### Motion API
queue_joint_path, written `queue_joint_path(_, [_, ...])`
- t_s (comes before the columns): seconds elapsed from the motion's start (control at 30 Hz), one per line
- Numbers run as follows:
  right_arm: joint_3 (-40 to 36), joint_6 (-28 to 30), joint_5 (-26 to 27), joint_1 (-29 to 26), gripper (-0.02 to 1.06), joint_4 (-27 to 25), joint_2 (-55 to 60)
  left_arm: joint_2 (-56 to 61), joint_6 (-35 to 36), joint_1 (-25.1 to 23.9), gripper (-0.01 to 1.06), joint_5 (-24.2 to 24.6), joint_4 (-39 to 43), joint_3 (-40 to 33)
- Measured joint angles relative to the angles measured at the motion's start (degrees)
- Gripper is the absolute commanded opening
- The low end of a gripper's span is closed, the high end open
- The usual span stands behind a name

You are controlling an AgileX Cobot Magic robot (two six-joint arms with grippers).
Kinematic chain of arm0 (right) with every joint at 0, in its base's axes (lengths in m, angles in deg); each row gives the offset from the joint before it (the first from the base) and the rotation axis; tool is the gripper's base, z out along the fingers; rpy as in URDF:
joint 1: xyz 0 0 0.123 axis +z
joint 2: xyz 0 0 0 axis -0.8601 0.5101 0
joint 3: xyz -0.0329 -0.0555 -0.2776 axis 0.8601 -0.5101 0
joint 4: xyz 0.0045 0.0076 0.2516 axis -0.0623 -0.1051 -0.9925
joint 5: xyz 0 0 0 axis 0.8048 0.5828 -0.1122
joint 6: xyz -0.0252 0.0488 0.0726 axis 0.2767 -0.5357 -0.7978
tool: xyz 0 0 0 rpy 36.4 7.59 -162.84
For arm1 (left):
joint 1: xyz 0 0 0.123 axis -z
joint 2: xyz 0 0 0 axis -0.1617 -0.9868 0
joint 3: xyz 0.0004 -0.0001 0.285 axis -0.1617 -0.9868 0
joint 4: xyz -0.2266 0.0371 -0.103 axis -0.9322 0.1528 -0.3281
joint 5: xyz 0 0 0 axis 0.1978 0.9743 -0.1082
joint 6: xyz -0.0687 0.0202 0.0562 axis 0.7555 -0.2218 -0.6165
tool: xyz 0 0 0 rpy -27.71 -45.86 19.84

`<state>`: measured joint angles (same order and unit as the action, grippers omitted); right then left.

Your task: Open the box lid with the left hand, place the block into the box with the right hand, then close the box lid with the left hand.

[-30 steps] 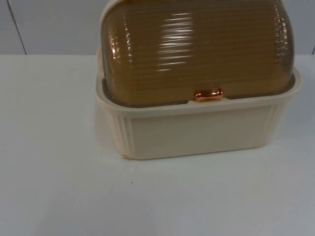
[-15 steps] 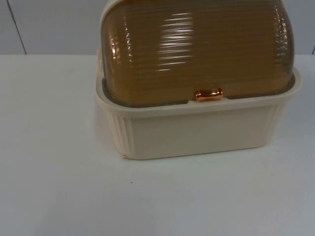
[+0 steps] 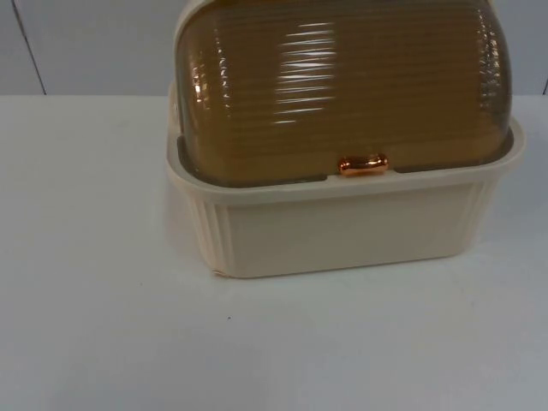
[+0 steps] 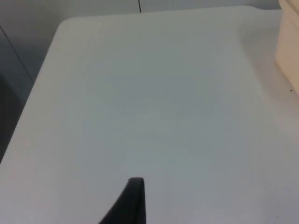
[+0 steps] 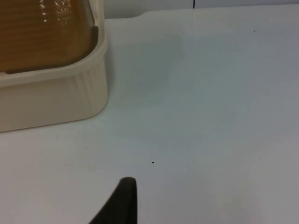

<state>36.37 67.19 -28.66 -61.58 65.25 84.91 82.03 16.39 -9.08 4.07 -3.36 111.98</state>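
One box [image 3: 342,227] sits on the white desk [image 3: 103,325], cream colored with ribbed walls, pushed back toward the grey wall [image 3: 86,43]. Its lid [image 3: 342,86] is a ribbed amber see-through dome and it's down, closed onto the rim, with a little shiny copper handle [image 3: 363,164] at the middle of the front edge. Can't make out anything through the lid. Left gripper [image 4: 133,200] hangs over bare desk off to the box's left side, looking along the surface toward the far edge of the desk, with just a sliver of the box's cream wall [image 4: 288,46] in its wrist view, so it's well apart from the box and not touching it. Right gripper [image 5: 122,200] hangs over bare desk on the other side, low-ish and pointed forward, with the box's corner and a bit of the amber lid [image 5: 42,32] nearby, also not touching. For both, one black fingertip is all you get, so I can't tell if the fingers are spread or pressed together. There's a tiny dark speck [image 5: 153,162] on the desk in front of the right gripper.
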Motion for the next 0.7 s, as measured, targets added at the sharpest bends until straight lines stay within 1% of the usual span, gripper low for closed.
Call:
queue_joint_path(0.1, [0.00,-0.10,0.00,2.12,1.01,-0.11,0.00,0.00,0.00,-1.37,1.05,0.00,0.00,0.00])
queue_joint_path(0.27, [0.00,-0.10,0.00,3.89,1.01,-0.11,0.00,0.00,0.00,-3.94,1.05,0.00,0.00,0.00])
queue_joint_path(0.7, [0.00,-0.10,0.04,4.93,1.01,-0.11,0.00,0.00,0.00,-4.20,1.05,0.00,0.25,0.00])
